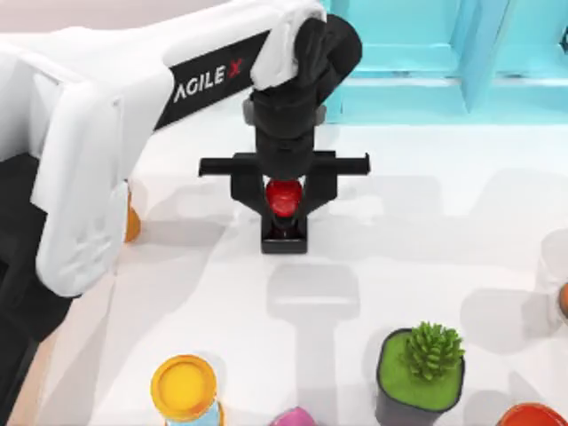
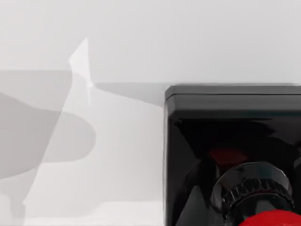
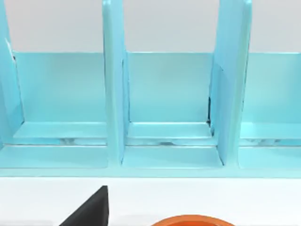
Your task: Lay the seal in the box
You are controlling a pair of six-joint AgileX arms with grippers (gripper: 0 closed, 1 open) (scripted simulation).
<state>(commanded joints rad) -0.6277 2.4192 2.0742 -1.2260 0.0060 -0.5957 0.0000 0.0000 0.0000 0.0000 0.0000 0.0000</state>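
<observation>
Closest to our top camera, our left arm (image 1: 98, 133) reaches over the table (image 1: 426, 248); our left gripper (image 1: 284, 202) sits over the seal (image 1: 284, 200), fingers (image 1: 246, 188) flanking the red knob, apparently closed on it; the seal's black base (image 1: 284, 238) stands upright on the table, in front of the cyan shelf (image 1: 417, 62); a potted plant (image 1: 422, 373) and a yellow-capped jar (image 1: 184, 388) stand nearer us than the seal; our left wrist view shows the seal's base (image 2: 225, 141) close up; our right wrist view faces the cyan shelf (image 3: 164, 108).

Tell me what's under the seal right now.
White table only; the seal stands on its black base, left gripper around its red knob. The surface directly beneath the base is covered.
</observation>
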